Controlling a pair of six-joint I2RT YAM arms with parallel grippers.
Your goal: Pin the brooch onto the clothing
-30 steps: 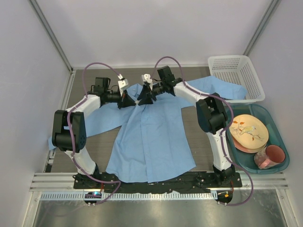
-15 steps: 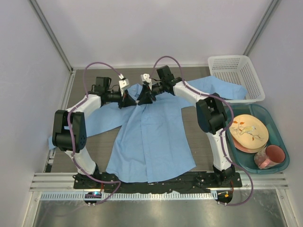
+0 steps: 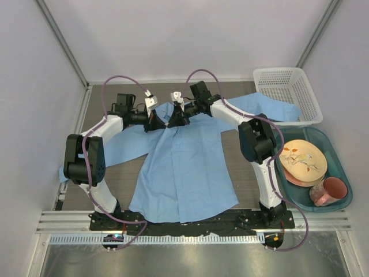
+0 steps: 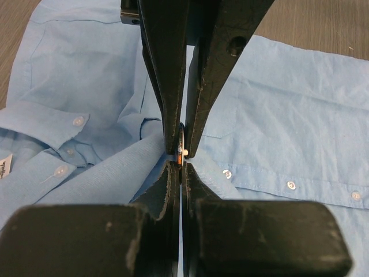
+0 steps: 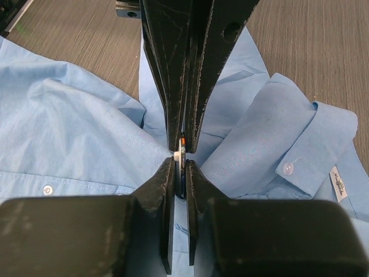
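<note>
Pinching from opposite sides, my left gripper (image 4: 179,166) and my right gripper (image 5: 180,163) meet tip to tip just over the shirt (image 3: 184,167), near its collar (image 5: 288,138). Both are closed to a thin slit. The brooch (image 4: 180,151) stands edge-on where the four tips come together, showing only a sliver of orange. Both pairs seem to bear on it, but I cannot tell which carries more.

The shirt lies spread on the bench (image 5: 323,46), and a fold of its fabric rises toward the tips. The pin itself is hidden from me.

I judge the step in hand to be fastening the brooch through that fold. To do it well, one gripper should stay firm as the anchor while the other makes only small, slow moves along the line the fingers already share. The cloth looks thin and likely to slide or bunch, so I would want it lightly taut and caught in a single layer. Easing both grips at once would risk dropping so small a disc into the folds.
</note>
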